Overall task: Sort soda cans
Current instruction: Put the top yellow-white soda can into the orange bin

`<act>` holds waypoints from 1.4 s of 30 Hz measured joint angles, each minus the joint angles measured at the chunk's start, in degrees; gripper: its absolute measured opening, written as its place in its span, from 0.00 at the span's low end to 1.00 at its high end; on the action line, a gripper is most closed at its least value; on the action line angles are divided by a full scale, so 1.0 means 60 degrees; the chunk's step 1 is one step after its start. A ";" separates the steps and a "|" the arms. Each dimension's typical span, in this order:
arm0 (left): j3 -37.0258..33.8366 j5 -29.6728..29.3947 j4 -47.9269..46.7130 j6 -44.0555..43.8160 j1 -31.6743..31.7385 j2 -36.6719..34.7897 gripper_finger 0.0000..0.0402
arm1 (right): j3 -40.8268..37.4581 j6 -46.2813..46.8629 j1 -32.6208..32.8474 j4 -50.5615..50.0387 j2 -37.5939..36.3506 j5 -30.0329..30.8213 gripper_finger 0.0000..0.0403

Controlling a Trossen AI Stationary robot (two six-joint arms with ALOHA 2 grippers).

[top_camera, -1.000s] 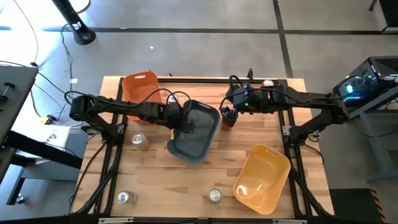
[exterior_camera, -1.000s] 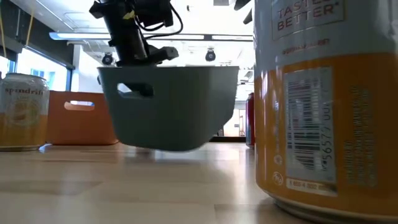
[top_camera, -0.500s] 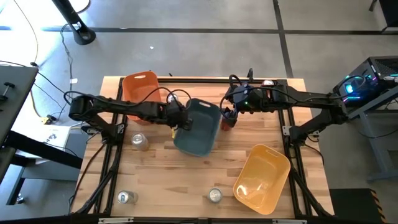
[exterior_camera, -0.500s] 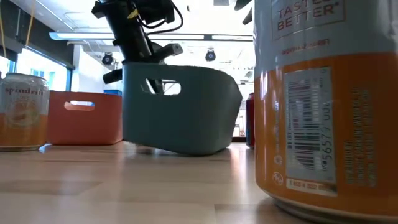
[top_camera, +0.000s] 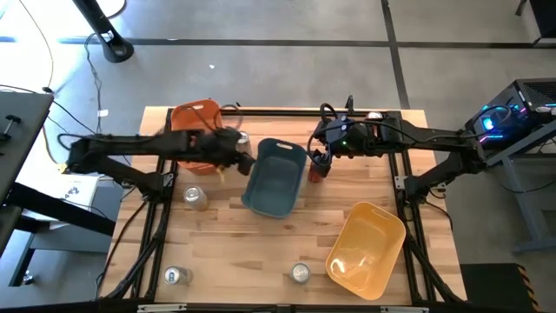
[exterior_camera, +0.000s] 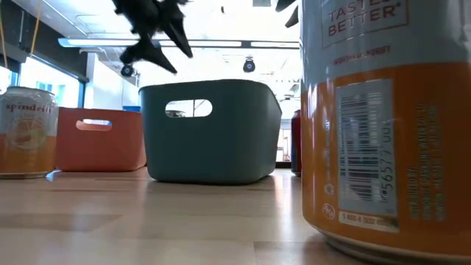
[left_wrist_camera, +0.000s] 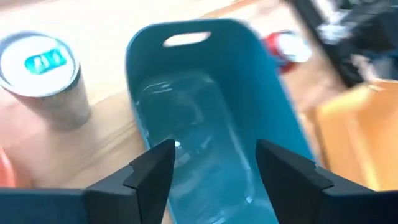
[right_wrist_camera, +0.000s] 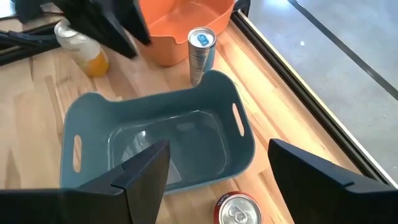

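Observation:
The blue-grey bin stands flat on its base mid-table, nothing inside it. My left gripper hovers open just above the bin's left rim, clear of it; the low view shows this left gripper over the bin. My right gripper is open above a red soda can standing upright right of the bin, a finger on either side, not touching it. A silver can stands between the bin and the orange bin.
The yellow bin sits tilted at the near right. More cans stand upright at the left, near left, near middle and far right. One can fills the low view's right side.
My left gripper has opened, let go of the blue-grey bin's rim, and moved straight up. The bin, which hung tilted above the table, has come down and now stands level on its base.

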 joint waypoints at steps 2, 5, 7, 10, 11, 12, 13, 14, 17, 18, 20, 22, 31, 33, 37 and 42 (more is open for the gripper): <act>0.0006 0.0226 -0.0340 0.0353 -0.0015 -0.0586 0.57 | 0.0000 0.0031 -0.0084 0.0066 0.0000 0.0000 0.67; 0.0007 0.0610 -0.1169 0.0467 -0.0167 -0.1267 0.58 | 0.0004 0.0036 -0.0213 0.0178 0.0000 -0.0007 0.67; 0.0007 0.1051 -0.1857 0.0460 -0.0419 -0.1518 0.58 | 0.0004 0.0037 -0.0303 0.0272 0.0000 -0.0163 0.67; 0.0007 0.1774 -0.2495 0.0342 -0.1201 -0.1644 0.58 | 0.0004 0.0040 -0.0432 0.0507 0.0000 -0.0518 0.67; 0.0007 0.1902 -0.2639 0.0293 -0.1593 -0.1652 0.58 | 0.0004 0.0036 -0.0456 0.0576 0.0000 -0.0587 0.67; 0.0007 0.1918 -0.2788 0.0284 -0.2041 -0.1652 0.58 | 0.0004 0.0036 -0.0490 0.0653 0.0000 -0.0604 0.67; 0.0007 0.1831 -0.2963 0.0243 -0.2479 -0.1652 0.58 | 0.0004 0.0036 -0.0514 0.0699 0.0000 -0.0607 0.67; 0.0007 0.1615 -0.3218 0.0061 -0.2915 -0.1652 0.58 | 0.0004 0.0036 -0.0556 0.0731 0.0000 -0.0607 0.67; 0.0007 0.0951 -0.4330 -0.0737 -0.4001 -0.1652 0.58 | 0.0004 0.0036 -0.0693 0.0767 0.0013 -0.0611 0.67; 0.0007 0.0740 -0.4739 -0.1084 -0.4297 -0.1655 0.58 | 0.0004 0.0025 -0.0728 0.0770 0.0026 -0.0611 0.67; 0.0013 0.0468 -0.5493 -0.1809 -0.4753 -0.1656 0.58 | 0.0004 0.0000 -0.0821 0.0767 0.0032 -0.0611 0.67; 0.0028 0.0399 -0.6025 -0.2305 -0.5141 -0.1654 0.58 | 0.0004 -0.0004 -0.0899 0.0768 0.0043 -0.0608 0.67; -0.0004 0.0232 -0.6866 -0.3060 -0.5022 -0.1608 0.58 | 0.0007 -0.0530 -0.1065 0.0776 0.0264 -0.0603 0.67; -0.0004 0.0316 -0.6875 -0.3130 -0.4886 -0.1608 0.58 | 0.0007 -0.0607 -0.1061 0.0754 0.0313 -0.0607 0.67; -0.0004 0.0248 -0.6804 -0.2982 -0.4743 -0.1608 0.58 | 0.0007 -0.0721 -0.1072 0.0749 0.0421 -0.0607 0.67; -0.0004 -0.0043 -0.6754 -0.2547 -0.4739 -0.1608 0.58 | 0.0007 -0.0790 -0.1080 0.0774 0.0466 -0.0607 0.67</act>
